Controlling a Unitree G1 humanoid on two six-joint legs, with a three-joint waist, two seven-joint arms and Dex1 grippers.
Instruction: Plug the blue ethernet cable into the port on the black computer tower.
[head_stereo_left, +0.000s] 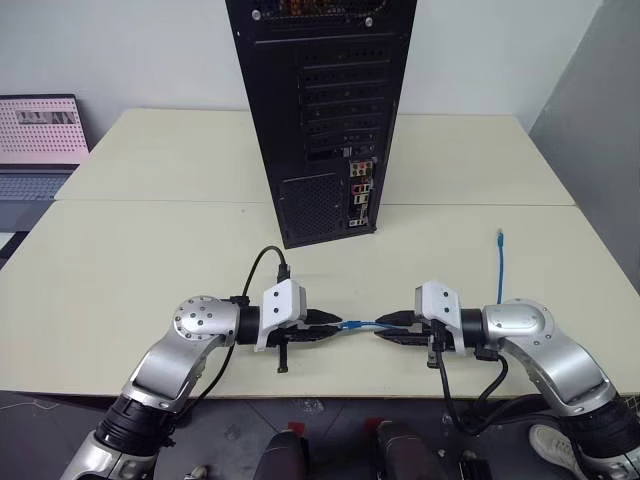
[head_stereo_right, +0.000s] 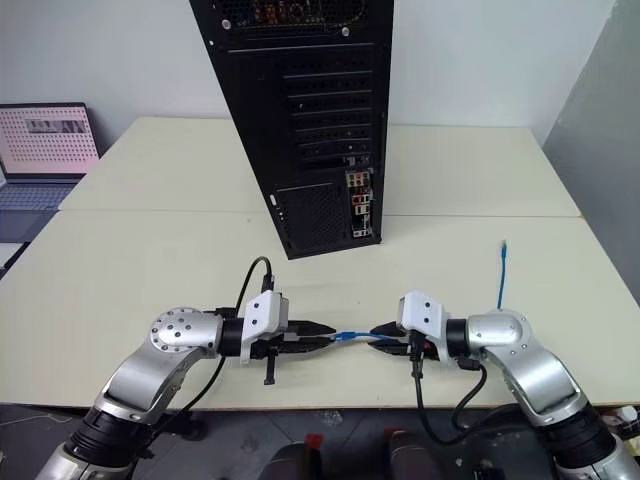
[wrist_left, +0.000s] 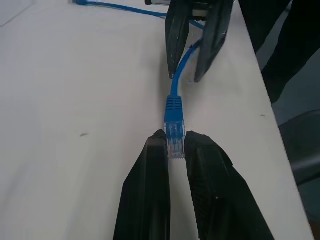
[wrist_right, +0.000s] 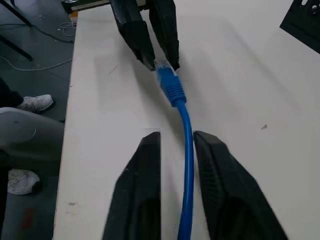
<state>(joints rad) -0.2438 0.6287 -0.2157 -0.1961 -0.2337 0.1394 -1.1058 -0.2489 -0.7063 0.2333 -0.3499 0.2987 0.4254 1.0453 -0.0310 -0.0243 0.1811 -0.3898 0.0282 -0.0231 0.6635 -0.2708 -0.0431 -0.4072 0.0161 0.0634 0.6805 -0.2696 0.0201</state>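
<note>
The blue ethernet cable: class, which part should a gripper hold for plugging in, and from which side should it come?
Probably the plug end. The left gripper is pinching the clear plug of the blue ethernet cable from its tip side. For insertion into the black computer tower, a hold on the ribbed boot behind the plug, approached from the cord side, would leave the tip free.

A lab or office test bench: 2 plain cream tables (head_stereo_left: 150, 260) pushed together against a white wall, a black computer tower (head_stereo_left: 320, 110) standing at 12 o'clock, an open laptop (head_stereo_left: 40, 135) at 10 o'clock.
</note>
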